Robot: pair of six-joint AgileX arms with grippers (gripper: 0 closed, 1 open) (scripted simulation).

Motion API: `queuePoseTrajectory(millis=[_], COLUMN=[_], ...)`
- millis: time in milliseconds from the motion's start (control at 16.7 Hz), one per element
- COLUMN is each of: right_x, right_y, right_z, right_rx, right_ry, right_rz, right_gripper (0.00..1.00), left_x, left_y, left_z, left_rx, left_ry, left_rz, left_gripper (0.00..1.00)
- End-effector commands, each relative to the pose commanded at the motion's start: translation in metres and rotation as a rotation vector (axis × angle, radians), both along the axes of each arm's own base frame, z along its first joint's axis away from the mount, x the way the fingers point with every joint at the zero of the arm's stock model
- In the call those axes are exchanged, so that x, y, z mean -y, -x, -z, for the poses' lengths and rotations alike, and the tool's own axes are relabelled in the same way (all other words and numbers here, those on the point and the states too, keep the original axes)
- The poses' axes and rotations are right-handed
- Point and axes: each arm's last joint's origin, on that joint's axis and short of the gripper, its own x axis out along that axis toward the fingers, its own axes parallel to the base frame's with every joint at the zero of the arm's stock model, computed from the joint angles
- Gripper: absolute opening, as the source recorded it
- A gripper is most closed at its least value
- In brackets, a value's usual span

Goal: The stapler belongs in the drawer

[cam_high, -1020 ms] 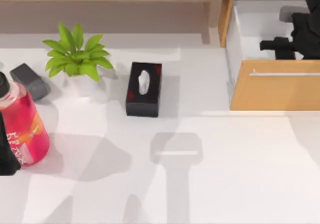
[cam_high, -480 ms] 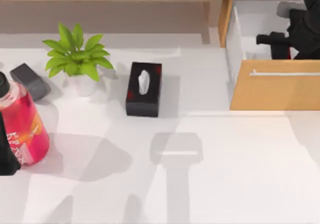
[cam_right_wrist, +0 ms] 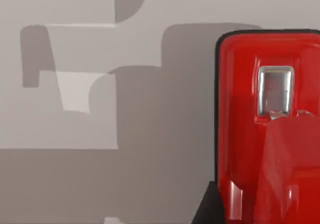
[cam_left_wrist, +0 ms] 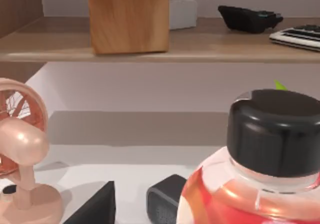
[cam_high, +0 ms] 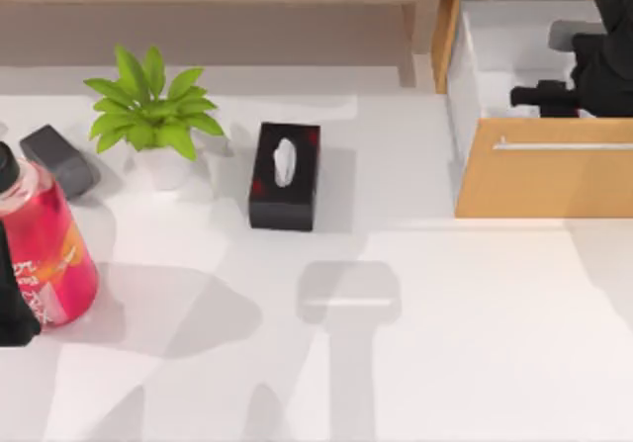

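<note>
The right gripper (cam_high: 544, 94) hangs inside the open light orange-brown wooden drawer (cam_high: 544, 180), just behind its front panel. The glossy red, black-edged stapler (cam_right_wrist: 260, 124) with a silver metal plate sits close under it over the drawer's white floor. I cannot tell whether the gripper is clamped on the stapler or spread. If it lifts while clamped, the stapler could come back out or snag the drawer's front panel. The left arm (cam_high: 15, 309) is parked far left of the drawer.

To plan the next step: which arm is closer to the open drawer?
Right. The right gripper is over the drawer's interior; the left arm is far left, beside the pink bottle.
</note>
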Motion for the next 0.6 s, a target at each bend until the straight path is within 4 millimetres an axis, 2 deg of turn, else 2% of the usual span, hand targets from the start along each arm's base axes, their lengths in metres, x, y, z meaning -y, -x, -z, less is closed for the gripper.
queuePoseTrajectory(millis=[180,600], right_x=[0.0,0.0], right_y=[0.0,0.0], right_z=[0.0,0.0], right_rx=[0.0,0.0], right_ry=[0.0,0.0], right_rz=[0.0,0.0], right_gripper=[0.0,0.53], left_x=[0.0,0.0], left_y=[0.0,0.0], left_z=[0.0,0.0], left_rx=[0.0,0.0], left_ry=[0.0,0.0], left_rz=[0.0,0.0], left_gripper=[1.0,1.0])
